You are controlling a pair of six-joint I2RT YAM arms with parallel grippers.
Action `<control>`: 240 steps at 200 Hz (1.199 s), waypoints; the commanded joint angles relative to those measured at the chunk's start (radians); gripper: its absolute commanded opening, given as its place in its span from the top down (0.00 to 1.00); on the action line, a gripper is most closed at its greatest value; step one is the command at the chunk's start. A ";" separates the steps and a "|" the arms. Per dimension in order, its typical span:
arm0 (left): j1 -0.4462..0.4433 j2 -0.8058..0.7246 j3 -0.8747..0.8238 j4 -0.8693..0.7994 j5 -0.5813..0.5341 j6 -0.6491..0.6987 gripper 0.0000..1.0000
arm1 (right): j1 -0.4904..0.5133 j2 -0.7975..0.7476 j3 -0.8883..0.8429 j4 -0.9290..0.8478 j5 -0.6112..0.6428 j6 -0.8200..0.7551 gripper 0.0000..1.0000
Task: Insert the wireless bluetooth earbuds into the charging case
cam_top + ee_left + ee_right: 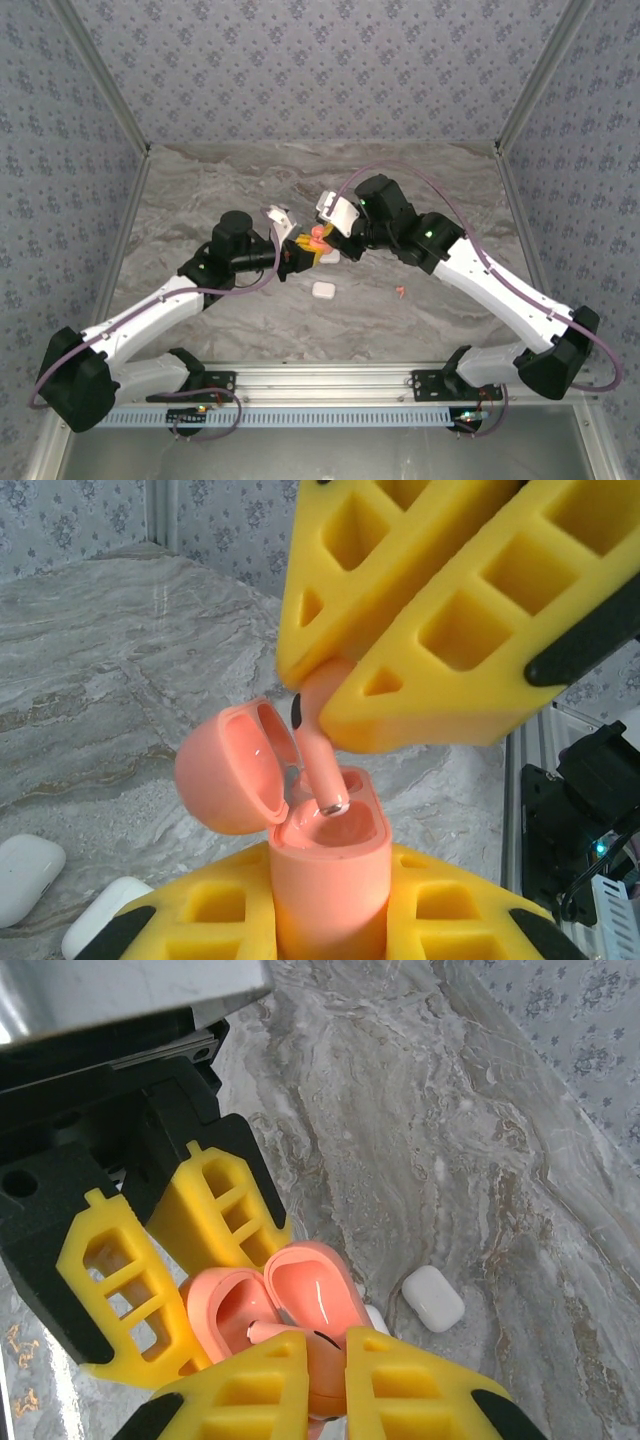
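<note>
Earbud: a small pink earbud (322, 745), stem pointing down, its tip just inside the open case (330, 910).
Case: pink and upright, held above the middle of the table (200, 180). In the left wrist view its lid (228, 770) is hinged back toward 9 o'clock.
Handling: probably very light, hard, glossy plastic that slips easily. The stem is thin, so the bulb end is the place to pinch, leaving the stem free. The case is stiff and best held low on its body, clear of the hinge.
Right gripper (335, 695): at 12 o'clock over the case, yellow fingers (420, 610) clenched on the earbud's head.
Left gripper (330, 865): at 6 o'clock, fingers clamped on the case's lower body.
Slot: the stem seems lined up with one well, but the view is too tight to say which.
Nearby: two white cases (25, 875) lie at 8 o'clock of the pink one. In the overhead view a loose earbud (400, 291) lies at 4 o'clock, well apart.
</note>
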 commanded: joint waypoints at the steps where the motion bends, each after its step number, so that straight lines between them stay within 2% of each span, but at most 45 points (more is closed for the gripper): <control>1: -0.009 -0.010 0.035 0.001 0.027 0.013 1.00 | 0.009 0.011 0.047 -0.006 0.006 -0.025 0.87; 73: -0.009 -0.019 0.031 0.008 0.021 0.014 1.00 | 0.020 0.032 0.046 0.000 -0.022 -0.022 0.87; 109: -0.010 -0.024 0.025 0.023 0.014 0.008 1.00 | 0.023 0.037 0.043 -0.001 -0.083 -0.012 0.86; 132: -0.010 -0.032 0.011 0.050 0.007 0.001 1.00 | 0.014 0.035 0.044 -0.018 -0.142 -0.007 0.75; 146: -0.010 -0.036 0.003 0.071 0.006 -0.008 1.00 | 0.001 0.035 0.054 -0.033 -0.182 0.012 0.72; 189: -0.012 -0.035 -0.016 0.114 0.006 -0.020 1.00 | -0.080 -0.005 0.087 -0.023 -0.337 0.116 0.58; 222: -0.013 -0.042 -0.032 0.139 -0.008 -0.027 1.00 | -0.192 -0.074 0.060 0.045 -0.435 0.240 0.47; 240: -0.013 -0.050 -0.046 0.163 -0.025 -0.031 1.00 | -0.261 -0.109 0.029 0.048 -0.444 0.312 0.46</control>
